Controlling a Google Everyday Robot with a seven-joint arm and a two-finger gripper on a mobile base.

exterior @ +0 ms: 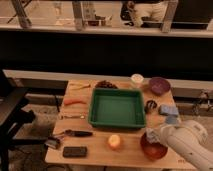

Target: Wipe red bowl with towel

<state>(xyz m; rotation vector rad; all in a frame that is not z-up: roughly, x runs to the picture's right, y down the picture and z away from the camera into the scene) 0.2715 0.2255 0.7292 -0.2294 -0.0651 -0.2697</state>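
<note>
Reaching in from the right, the gripper [156, 136] hangs over the far rim of the red bowl [152, 150], pale towel [149, 133] at its tip, apparently for wiping; whether it is clamped cannot be told.
</note>
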